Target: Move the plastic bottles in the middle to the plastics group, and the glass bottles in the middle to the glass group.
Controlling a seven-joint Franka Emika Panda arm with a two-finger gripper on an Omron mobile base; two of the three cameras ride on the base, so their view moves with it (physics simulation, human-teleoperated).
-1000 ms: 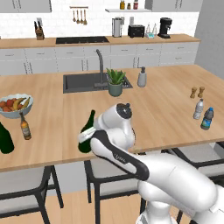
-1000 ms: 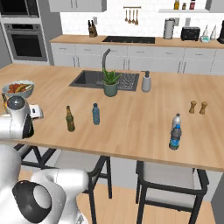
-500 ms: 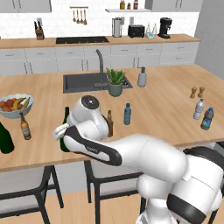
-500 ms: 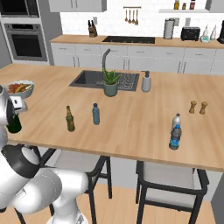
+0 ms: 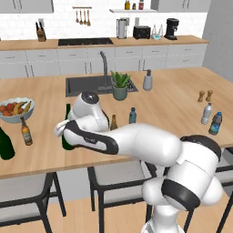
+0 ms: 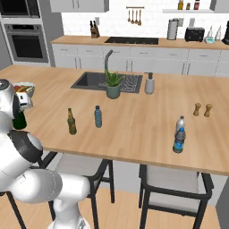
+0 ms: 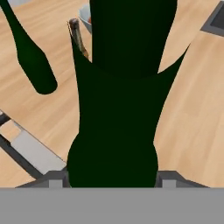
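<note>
Wine bottle in the grip, partway to the glass group

The gripper [image 5: 68, 132] is closed part-way around the tall green wine bottle [image 7: 114, 113], carrying it along the near left of the counter [image 5: 182, 113]. The risk, as I judge it — a wide swing knocking the glass group, the fat green bottle [image 5: 5, 144] and brown beer bottle [image 5: 26, 133], or tipping the load on set-down. Further right, the amber beer bottle [image 6: 71, 121] and slim blue plastic bottle [image 6: 98, 116] wait mid-counter — the plastics pair [image 6: 179, 135] stands at the right.
</note>
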